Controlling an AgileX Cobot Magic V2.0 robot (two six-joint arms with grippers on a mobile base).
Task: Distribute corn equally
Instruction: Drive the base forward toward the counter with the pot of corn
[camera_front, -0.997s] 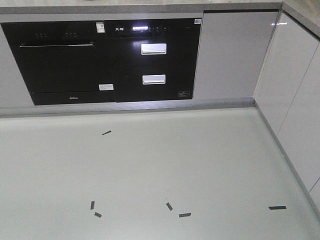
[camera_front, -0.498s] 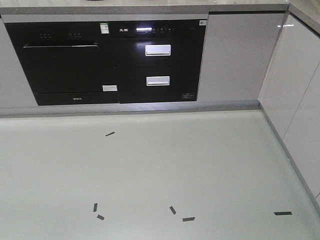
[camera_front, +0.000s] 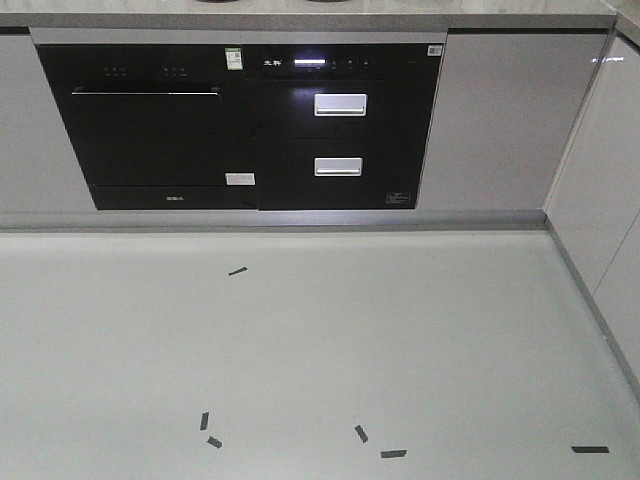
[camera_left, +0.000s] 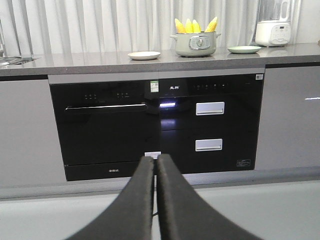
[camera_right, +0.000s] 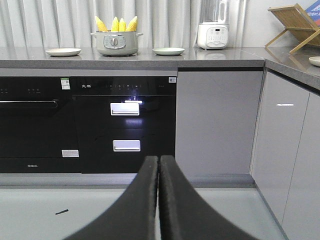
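Since a moment ago the black oven (camera_front: 150, 130) and the drawers beside it have slid rightward and a little lower in the front view, and the tape marks (camera_front: 237, 271) on the pale floor (camera_front: 400, 330) have gone with them, so the base looks to be swinging as it rolls. Nothing has been touched yet: the corn (camera_left: 195, 25) is up on the far worktop (camera_left: 75, 60), four yellow cobs standing on end in a grey-green pot (camera_left: 196, 45), tips up and fanned slightly outward. A white plate (camera_left: 144, 55) lies just left of the pot and a green plate (camera_left: 244, 49) just right of it, both bare. The left gripper (camera_left: 154, 160) has its fingers pressed together on nothing, and the right gripper (camera_right: 158, 159) is the same, both low and well apart from the worktop. From the left wrist the pot sits above and somewhat right of the fingers; from the right wrist it sits above and to the left, so it lies between the arms and I can't say either is clearly nearer. With cobs upright, I'd expect a reach from above onto the tips, jaws opening first, each arm serving the plate on its own side
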